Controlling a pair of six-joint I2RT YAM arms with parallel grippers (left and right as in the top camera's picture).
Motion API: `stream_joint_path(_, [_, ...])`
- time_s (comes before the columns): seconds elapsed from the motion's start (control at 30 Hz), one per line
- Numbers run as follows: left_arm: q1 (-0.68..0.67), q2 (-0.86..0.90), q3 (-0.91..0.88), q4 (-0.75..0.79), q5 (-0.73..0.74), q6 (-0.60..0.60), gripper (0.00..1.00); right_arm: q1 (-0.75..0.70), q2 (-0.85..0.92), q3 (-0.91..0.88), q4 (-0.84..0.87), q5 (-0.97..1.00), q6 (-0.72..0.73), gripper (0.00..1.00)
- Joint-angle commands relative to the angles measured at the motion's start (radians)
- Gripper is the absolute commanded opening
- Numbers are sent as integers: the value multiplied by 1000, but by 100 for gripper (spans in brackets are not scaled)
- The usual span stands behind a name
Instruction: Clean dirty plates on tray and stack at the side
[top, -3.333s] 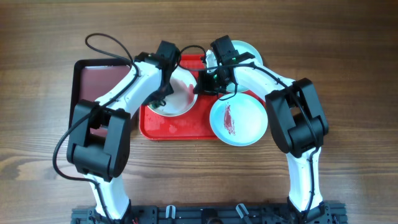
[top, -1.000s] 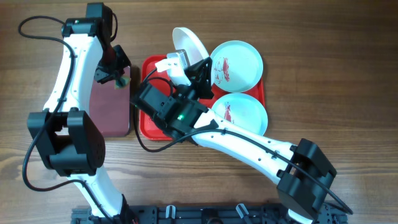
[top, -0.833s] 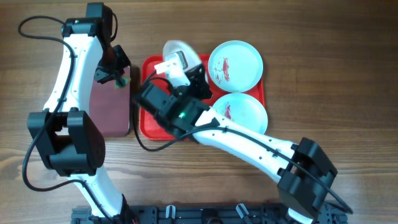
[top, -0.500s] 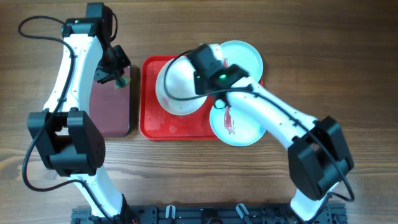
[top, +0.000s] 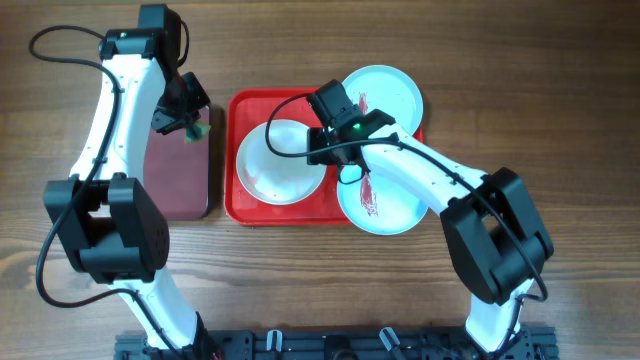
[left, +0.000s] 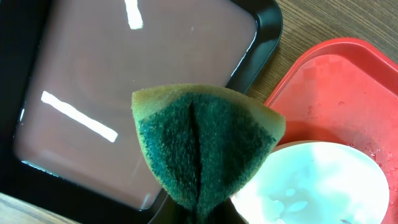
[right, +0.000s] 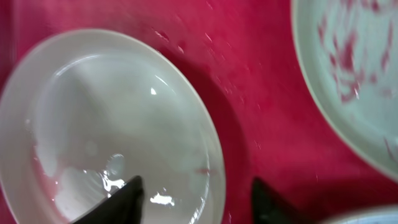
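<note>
On the red tray (top: 248, 212), the right arm (top: 420, 172) hides parts of both aqua plates (top: 392, 95), and the white plate (left: 311, 186) beside them runs off the left wrist picture's bottom edge.

White plate (top: 275, 165) lies on the left half of the red tray (top: 245, 205); far aqua plate (top: 390, 95) and near aqua plate (top: 392, 210), both red-smeared, at right; right end effector (top: 317, 148) at the white plate's right rim.

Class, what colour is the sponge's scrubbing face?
Dark green, edged yellow, on the sponge; best in left wrist view.
</note>
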Motion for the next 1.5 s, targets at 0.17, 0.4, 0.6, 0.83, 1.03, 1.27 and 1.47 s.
stream_joint_path(0.17, [6, -20, 12, 8, 12, 19, 4, -76, 42, -6, 227, -101, -370, 61])
stream_joint_path(0.4, [6, -20, 12, 15, 12, 19, 4, -80, 102, -7, 241, -163, -275, 43])
stream_joint_path(0.6, [6, -20, 12, 30, 24, 19, 4, -70, 131, -7, 205, -145, -142, 28])
stream_joint_path(0.83, [6, -20, 12, 32, 27, 19, 4, -70, 141, -7, 159, -140, -33, 19])
stream_joint_path(1.03, [-18, -20, 12, 36, 27, 19, 4, -74, 151, -7, 162, -101, 50, 4])
stream_joint_path(1.27, [-122, -6, 12, 53, 30, 18, 4, -76, 151, -6, 154, -71, 175, 4])
stream_joint_path(1.47, [-220, 12, -114, 175, 71, -14, 4, -80, 151, -6, 150, -74, 174, 4])
